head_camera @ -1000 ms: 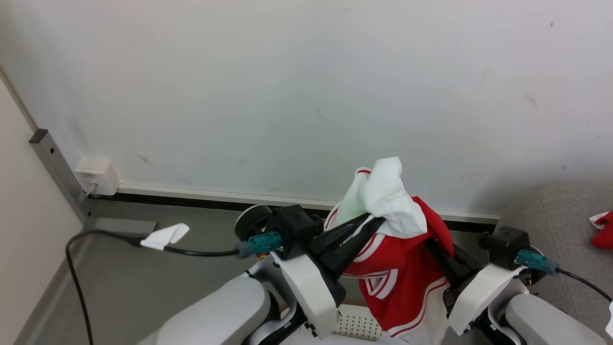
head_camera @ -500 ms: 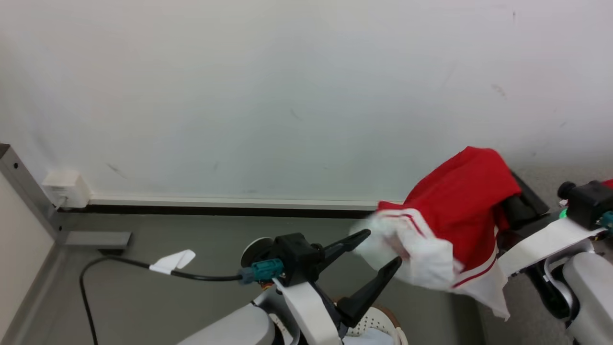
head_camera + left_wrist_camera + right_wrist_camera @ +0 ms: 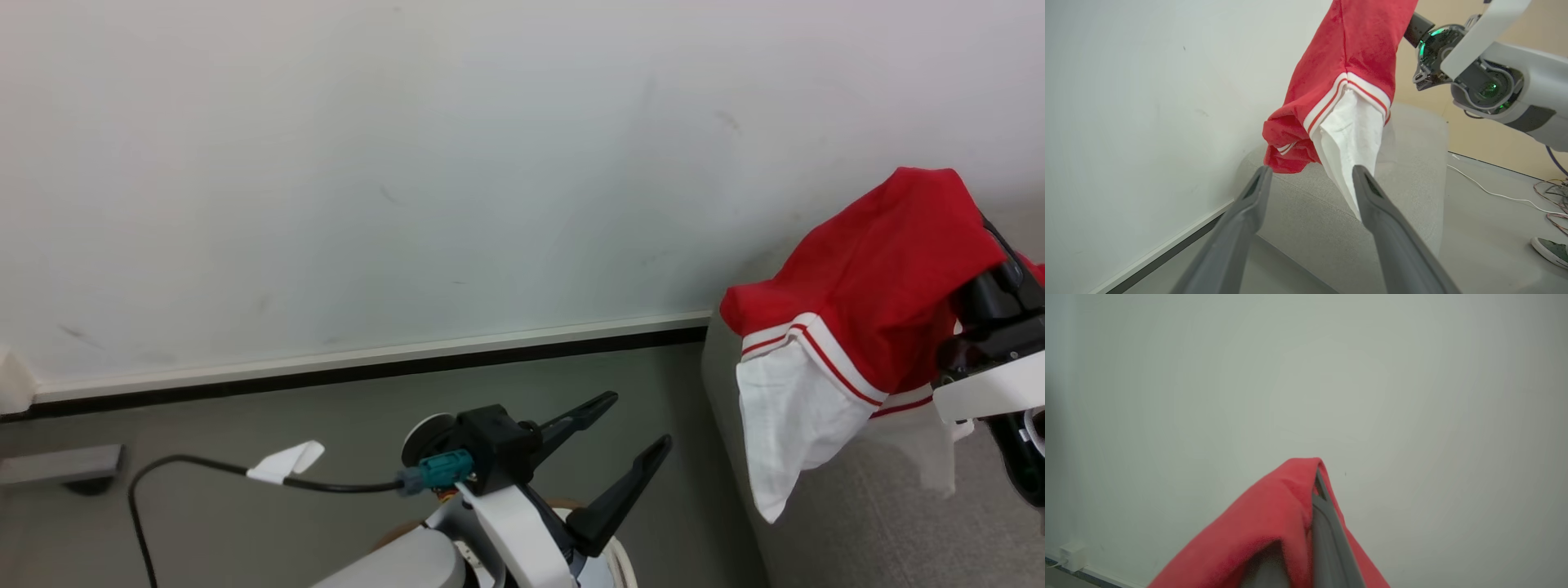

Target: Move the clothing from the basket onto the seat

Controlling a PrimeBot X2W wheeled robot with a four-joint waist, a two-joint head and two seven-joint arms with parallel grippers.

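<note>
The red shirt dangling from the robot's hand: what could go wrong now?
The clothing hangs from the right gripper alone, near the edge of the seat; let go here, it might slide to the floor. Its white sleeve dangles close to the open left gripper and could snag on a finger.

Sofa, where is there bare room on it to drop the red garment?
The sofa is bare grey fabric, in the part in view, only toward its rounded outer edge; a drop there looks clear. The left gripper stands open near the white panel's tip. Crowded: the floor past the sofa has cables and a shoe.
</note>
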